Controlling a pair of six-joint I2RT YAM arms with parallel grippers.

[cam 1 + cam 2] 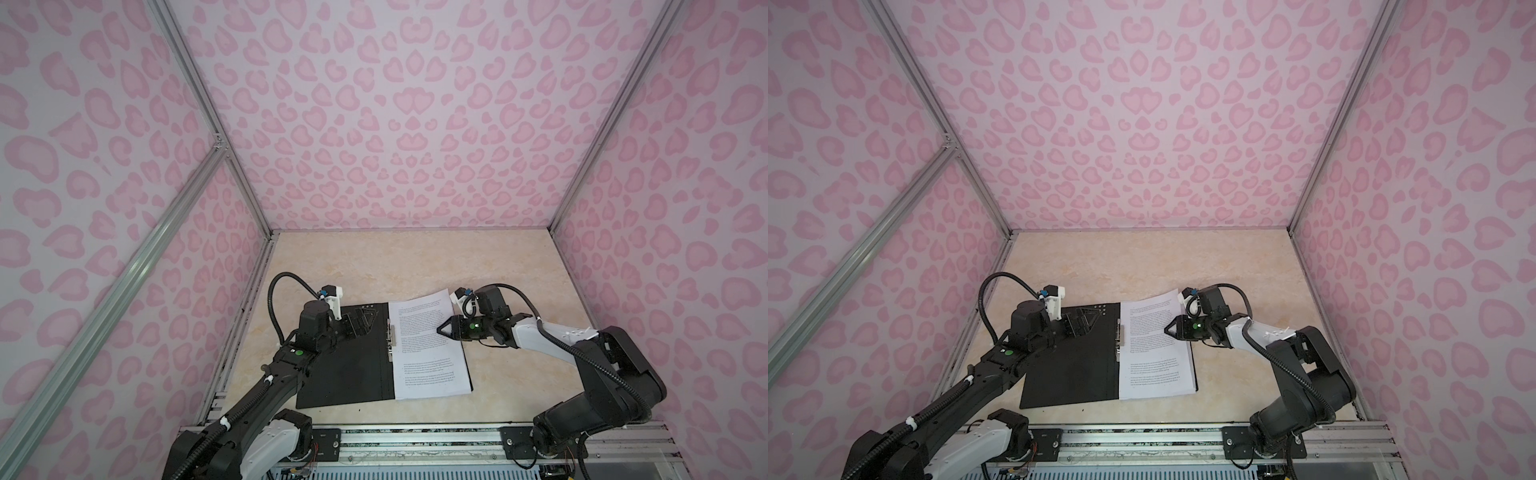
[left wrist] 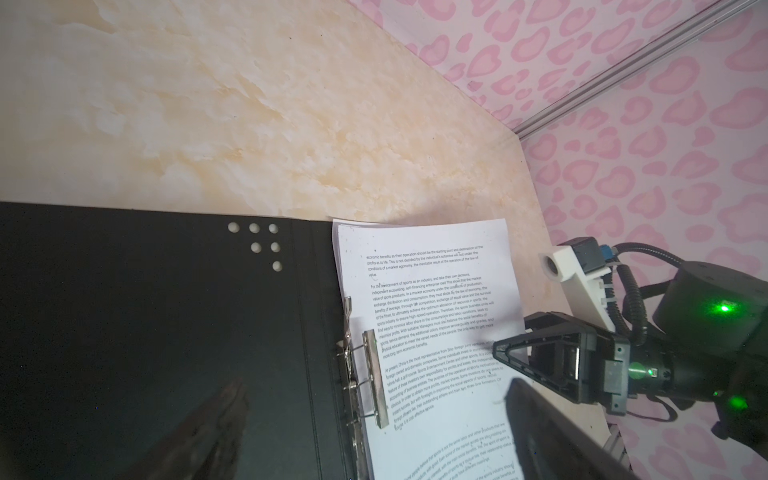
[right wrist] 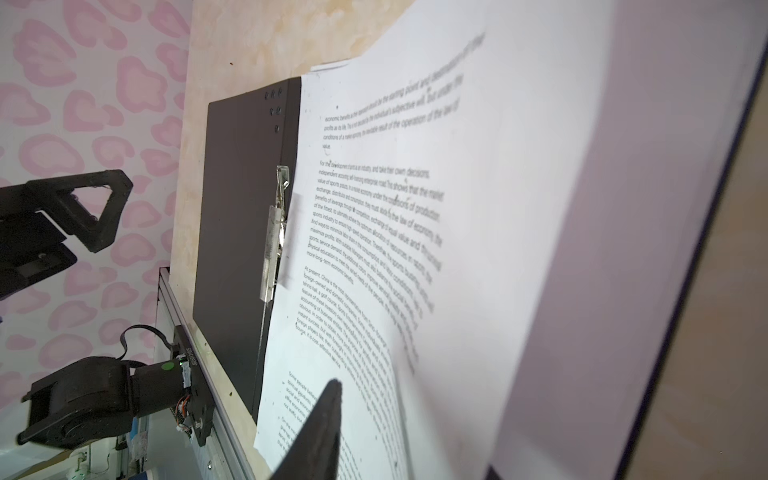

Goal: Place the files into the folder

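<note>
The folder (image 1: pixel 340 365) (image 1: pixel 1067 365) lies open and flat on the table, black inside up, with a metal spine clip (image 1: pixel 390 336) (image 2: pixel 372 374). The files (image 1: pixel 428 357) (image 1: pixel 1154 357), white printed sheets, lie stacked on its right half; their far right corner curls up. My left gripper (image 1: pixel 357 322) (image 2: pixel 370 424) hovers open over the bare left half. My right gripper (image 1: pixel 441 330) (image 2: pixel 505 340) reaches in from the right over the sheets, jaws apart. In the right wrist view one finger (image 3: pixel 324 424) rests above the top page and a lifted sheet hides the other.
The beige marbled table (image 1: pixel 415 257) is walled in by pink patterned panels on three sides. An aluminium rail (image 1: pixel 415 440) carrying both arm bases runs along the front edge. Bare tabletop lies behind the folder and to its right.
</note>
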